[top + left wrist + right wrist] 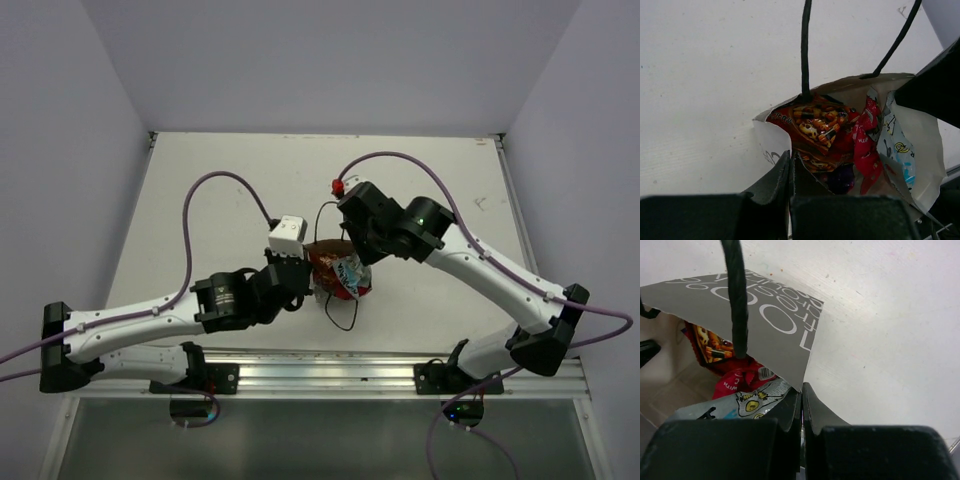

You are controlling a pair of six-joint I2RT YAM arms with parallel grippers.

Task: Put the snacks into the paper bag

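The paper bag (338,272) sits at the table's middle with its mouth open, between both grippers. My left gripper (791,162) is shut on the bag's left rim (771,145). My right gripper (801,390) is shut on a corner of the grey printed wall (755,315). Inside lie the red packet with colourful print (817,125), a smaller red-pink packet (865,145), a blue-and-white packet (897,150) and something dark purple (842,179) at the bottom. The right wrist view shows the red print packet (710,345), the red-pink one (737,382) and a silvery packet (745,402). In the top view the grippers stand left (305,285) and right (358,255) of the bag.
Black cord handles (805,50) (737,300) rise from the bag's walls. The right arm's dark body (935,85) fills the left wrist view's right edge. A metal rail (320,370) runs along the table's near edge. White walls close in the far side and both sides.
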